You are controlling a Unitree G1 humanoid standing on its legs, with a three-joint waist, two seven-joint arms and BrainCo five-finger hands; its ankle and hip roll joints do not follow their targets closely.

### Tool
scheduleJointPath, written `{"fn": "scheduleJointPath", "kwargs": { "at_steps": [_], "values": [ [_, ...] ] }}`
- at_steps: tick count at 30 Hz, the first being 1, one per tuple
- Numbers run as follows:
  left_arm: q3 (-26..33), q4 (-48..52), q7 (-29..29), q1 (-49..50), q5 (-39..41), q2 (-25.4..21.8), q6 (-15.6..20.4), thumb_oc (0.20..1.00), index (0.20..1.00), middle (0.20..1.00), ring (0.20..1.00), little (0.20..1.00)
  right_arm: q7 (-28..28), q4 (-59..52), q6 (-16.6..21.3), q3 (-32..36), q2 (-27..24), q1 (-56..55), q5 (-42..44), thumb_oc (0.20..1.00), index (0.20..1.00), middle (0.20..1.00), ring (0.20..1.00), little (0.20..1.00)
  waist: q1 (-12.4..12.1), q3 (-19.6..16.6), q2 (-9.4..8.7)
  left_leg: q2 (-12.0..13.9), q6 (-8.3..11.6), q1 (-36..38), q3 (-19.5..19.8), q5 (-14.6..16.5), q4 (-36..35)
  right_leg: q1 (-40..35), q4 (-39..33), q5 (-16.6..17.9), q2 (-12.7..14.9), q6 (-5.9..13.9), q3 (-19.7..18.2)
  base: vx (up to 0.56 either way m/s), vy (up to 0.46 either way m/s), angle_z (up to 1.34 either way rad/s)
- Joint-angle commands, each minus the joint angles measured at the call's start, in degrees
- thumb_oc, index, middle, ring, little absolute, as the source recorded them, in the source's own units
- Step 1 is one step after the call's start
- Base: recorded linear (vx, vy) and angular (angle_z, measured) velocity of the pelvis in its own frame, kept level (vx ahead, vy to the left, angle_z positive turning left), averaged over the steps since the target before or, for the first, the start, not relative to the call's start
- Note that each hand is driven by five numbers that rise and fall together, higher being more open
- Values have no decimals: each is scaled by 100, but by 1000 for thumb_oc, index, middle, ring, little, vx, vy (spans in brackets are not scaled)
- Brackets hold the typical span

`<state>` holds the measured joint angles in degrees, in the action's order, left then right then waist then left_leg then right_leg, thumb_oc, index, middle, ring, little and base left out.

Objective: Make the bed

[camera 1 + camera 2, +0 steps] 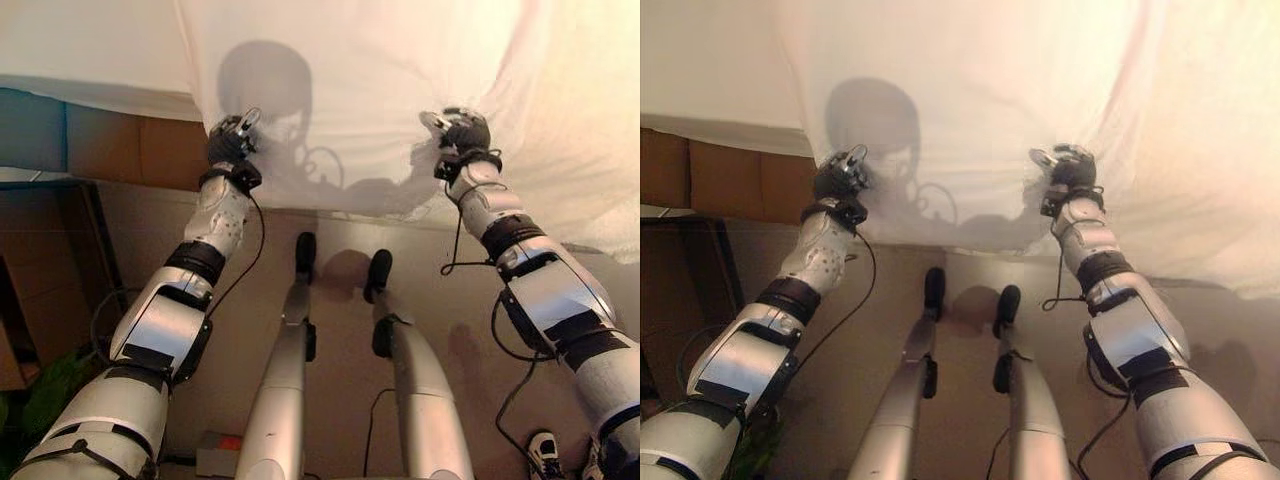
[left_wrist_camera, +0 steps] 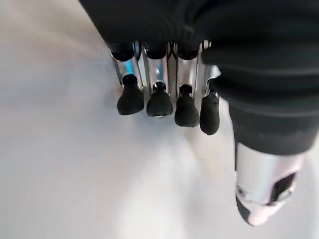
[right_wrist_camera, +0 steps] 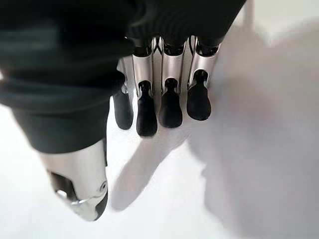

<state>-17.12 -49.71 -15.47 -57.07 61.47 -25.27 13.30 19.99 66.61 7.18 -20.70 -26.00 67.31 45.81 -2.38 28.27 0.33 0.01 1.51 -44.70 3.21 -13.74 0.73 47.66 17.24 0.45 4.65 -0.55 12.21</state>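
While both arms reach up toward it, one white sheet [image 1: 400,90] spans the upper part of the head views from about 10 o'clock round to 3 o'clock, its lower edge hanging over a brown bed base [image 1: 130,148] seen at 9 o'clock. Count: one sheet, one bed base, two hands.

One beige floor [image 1: 340,330] occupies the lower half of the head views, from 4 o'clock to 8 o'clock.

One left hand [image 1: 232,135] sits at the sheet's lower edge at roughly 10 o'clock. Its wrist view shows the fingers [image 2: 159,102] spread open in a row with dark tips against the white fabric, the thumb [image 2: 261,194] standing apart. Whether cloth is pinched beneath them cannot be determined.

One right hand [image 1: 458,130] sits at about 2 o'clock, likewise at the sheet, where the fabric gathers into folds around it. Its wrist view shows the fingers [image 3: 169,107] spread open with tips on or just above the cloth, thumb [image 3: 82,189] apart. A firm grip cannot be confirmed there either.

The two hands are well apart, at similar height.
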Motion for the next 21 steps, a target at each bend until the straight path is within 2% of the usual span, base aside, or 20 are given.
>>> {"fn": "scheduleJointPath", "kwargs": {
  "at_steps": [1, 2, 5, 11, 14, 17, 18, 19, 20, 21],
  "values": [
    [484, -439, -363, 336, -140, -91, 175, 1000, 1000, 1000, 1000, 1000, 273, 380, -168, 145, -288, -645, -88, 1000, 1000, 1000, 1000, 1000, 81, 152, -111, -348, 133, 321, -279, 987, 442, -770, -1309, 490, 120, 754, -94, 0, 0, 0],
    [829, -276, -436, 888, -23, 93, 221, 1000, 1000, 1000, 1000, 1000, 342, 203, 15, 719, -148, -1249, 346, 1000, 1000, 1000, 1000, 1000, 116, 152, -120, -348, 120, 305, -277, 1005, 459, -739, -1293, 484, 118, 754, -102, 0, 0, 0],
    [1130, -380, -483, 1498, -87, 275, 117, 1000, 1000, 1000, 1000, 1000, 369, 265, 18, 1133, -22, -1974, 297, 1000, 1000, 1000, 1000, 1000, 149, 152, -148, -352, 106, 299, -283, 1031, 515, -734, -1248, 465, 125, 739, -111, -14, 4, 2],
    [1546, -786, -485, 2326, -414, 462, -16, 1000, 1000, 1000, 1000, 1000, 406, 425, -48, 1705, 20, -3075, 36, 1000, 1000, 1000, 1000, 1000, 201, 152, -161, -349, 68, 314, -307, 1088, 652, -726, -1064, 367, 141, 708, -111, -26, -5, -1],
    [1810, -1030, -501, 2975, -778, 557, -144, 1000, 1000, 1000, 1000, 1000, 489, 411, -67, 2016, 74, -3858, -227, 1000, 1000, 1000, 1000, 1000, 235, 152, -133, -364, 41, 420, -328, 1148, 782, -753, -753, 220, 170, 672, -130, -58, 2, -4],
    [1903, -1180, -481, 3264, -1028, 597, -208, 1000, 1000, 1000, 1000, 1000, 522, 282, -9, 2107, 144, -4163, -347, 1000, 1000, 1000, 1000, 1000, 235, 152, -109, -365, 29, 557, -345, 1200, 883, -820, -511, 110, 202, 660, -135, -64, 17, -3],
    [1947, -1328, -462, 3545, -1564, 539, -296, 1000, 1000, 1000, 1000, 1000, 526, 46, 7, 1981, 159, -4462, -831, 1000, 1000, 1000, 1000, 1000, 237, 152, -85, -354, 13, 787, -364, 1257, 991, -972, -257, -6, 237, 644, -137, -50, 14, -7],
    [1946, -1316, -467, 3571, -1572, 543, -298, 1000, 1000, 1000, 1000, 1000, 541, 18, 0, 1979, 169, -4495, -843, 1000, 1000, 1000, 1000, 1000, 239, 152, -91, -358, 12, 813, -368, 1264, 988, -991, -245, -21, 242, 646, -141, -90, 28, -11],
    [1792, -1367, -379, 3806, -2406, 459, -383, 1000, 1000, 1000, 1000, 1000, 355, -129, -17, 1817, 8, -4687, -1398, 1000, 1000, 1000, 1000, 1000, 237, 152, -68, -370, -5, 1153, -389, 1328, 1093, -1259, -27, -134, 270, 637, -152, -59, 20, -12],
    [1728, -1393, -376, 3932, -2825, 431, -432, 1000, 1000, 1000, 1000, 1000, 274, -215, -33, 1682, -6, -4788, -1632, 1000, 1000, 1000, 1000, 1000, 245, 152, -60, -369, -16, 1408, -386, 1367, 1095, -1473, 21, -191, 270, 629, -173, -60, 20, -14]
  ]
}}
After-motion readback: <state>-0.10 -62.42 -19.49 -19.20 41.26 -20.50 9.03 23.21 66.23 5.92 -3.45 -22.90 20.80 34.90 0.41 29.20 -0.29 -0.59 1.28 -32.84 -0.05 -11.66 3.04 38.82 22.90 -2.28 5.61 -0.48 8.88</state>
